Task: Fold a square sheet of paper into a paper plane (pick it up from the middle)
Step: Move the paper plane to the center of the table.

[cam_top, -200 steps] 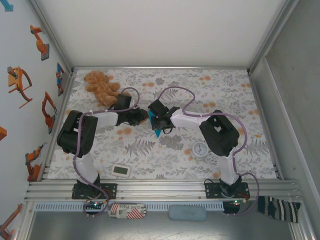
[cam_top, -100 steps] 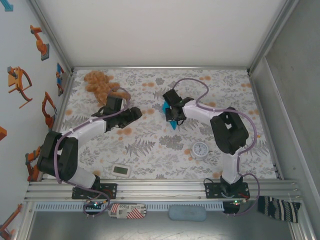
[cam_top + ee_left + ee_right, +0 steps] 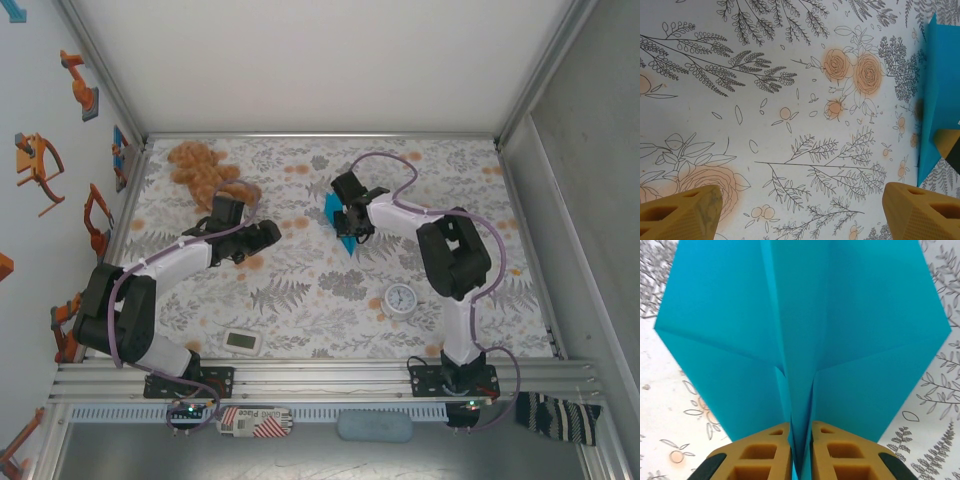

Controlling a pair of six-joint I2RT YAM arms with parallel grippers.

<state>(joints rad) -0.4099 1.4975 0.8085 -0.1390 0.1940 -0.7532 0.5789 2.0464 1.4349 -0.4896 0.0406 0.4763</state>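
Finding: paper plane (image 3: 805,330), upper centre of the overhead frame, is clamped along its central keel fold by the right pincer (image 3: 801,452). Jaws of the left pincer (image 3: 800,212) stand wide apart over the bare bench (image 3: 765,100). Judged light, flimsy and easily crushed; the layered keel is the soundest hold.

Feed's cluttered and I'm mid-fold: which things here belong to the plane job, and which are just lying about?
Job:
paper plane, pinched by the right gripper
left gripper, open and empty

Lying about:
teddy bear
round white clock
small white gadget
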